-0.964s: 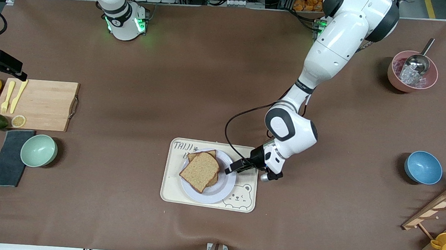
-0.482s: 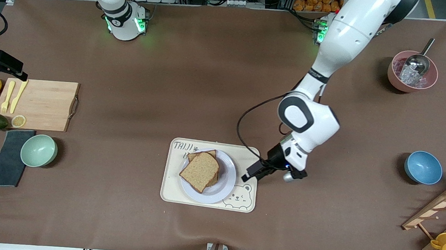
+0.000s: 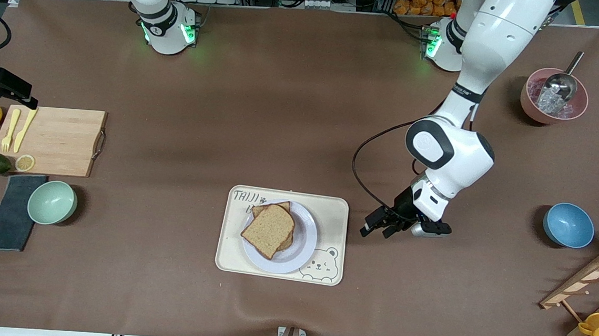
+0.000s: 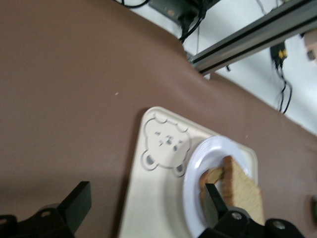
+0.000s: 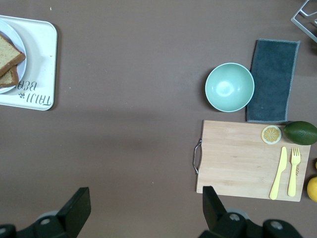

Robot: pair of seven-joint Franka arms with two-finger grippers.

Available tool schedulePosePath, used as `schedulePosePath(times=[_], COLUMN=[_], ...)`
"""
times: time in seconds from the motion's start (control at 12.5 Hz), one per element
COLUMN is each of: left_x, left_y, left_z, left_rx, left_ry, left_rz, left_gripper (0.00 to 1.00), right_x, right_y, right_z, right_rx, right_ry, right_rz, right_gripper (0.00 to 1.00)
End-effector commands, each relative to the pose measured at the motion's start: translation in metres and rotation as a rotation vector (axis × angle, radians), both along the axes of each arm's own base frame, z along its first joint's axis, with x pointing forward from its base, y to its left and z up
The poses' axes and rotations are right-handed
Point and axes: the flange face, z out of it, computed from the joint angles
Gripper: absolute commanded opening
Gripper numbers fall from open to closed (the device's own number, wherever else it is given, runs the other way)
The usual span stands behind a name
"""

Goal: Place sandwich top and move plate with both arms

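Note:
The sandwich top (image 3: 269, 230), a plain brown slice, lies on a second slice on the round pale plate (image 3: 302, 248). The plate rests on the cream bear tray (image 3: 331, 207). My left gripper (image 3: 378, 229) is open and empty, well above bare table beside the tray, toward the left arm's end. In the left wrist view its fingers (image 4: 78, 202) frame the tray (image 4: 166, 144), the plate (image 4: 194, 171) and the bread (image 4: 242, 191). My right gripper (image 3: 7, 87) waits high over the right arm's end of the table. It is open (image 5: 146, 210) with nothing between the fingers.
A wooden cutting board (image 3: 59, 140) with a yellow fork and knife, lemons, an avocado, a grey cloth (image 3: 12, 211) and a mint bowl (image 3: 52, 202) sit at the right arm's end. A pink bowl with a scoop (image 3: 554, 96), a blue bowl (image 3: 568, 225) and a wooden rack (image 3: 592, 283) stand at the left arm's end.
My left gripper has drawn back from the plate's rim, off the tray, toward the left arm's end of the table. The bread, plate and right arm stayed put.

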Motion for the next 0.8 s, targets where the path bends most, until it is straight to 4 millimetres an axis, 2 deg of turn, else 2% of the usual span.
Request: schedulePosePath(times=[0.0, 0.16, 0.32, 0.4, 0.56, 0.72], left_x=[-0.008, -0.007, -0.011, -0.014, -0.030, -0.043], left_y=[0.052, 0.085, 0.112, 0.121, 0.127, 0.140], left_z=[0.022, 0.036, 0.051, 0.063, 0.089, 0.128], left_rx=[0.029, 0.088, 0.220, 0.296, 0.366, 0.422], left_ry=[0.068, 0.140, 0.245, 0.286, 0.370, 0.419], left_rz=[-0.155, -0.258, -0.353, -0.384, -0.413, -0.378], left_gripper=[1.00, 1.00, 1.00, 1.00, 1.00, 1.00], right_x=[-0.001, -0.001, -0.001, -0.001, -0.001, -0.001], right_y=[0.000, 0.001, 0.002, 0.002, 0.003, 0.004], right_z=[-0.001, -0.001, -0.001, -0.001, -0.001, -0.001], right_rx=[-0.015, -0.015, -0.015, -0.015, -0.015, -0.015], right_ry=[0.007, 0.008, 0.007, 0.007, 0.007, 0.007], right_rz=[-0.011, -0.010, -0.008, -0.008, -0.007, -0.005], right_gripper=[1.00, 1.00, 1.00, 1.00, 1.00, 1.00])
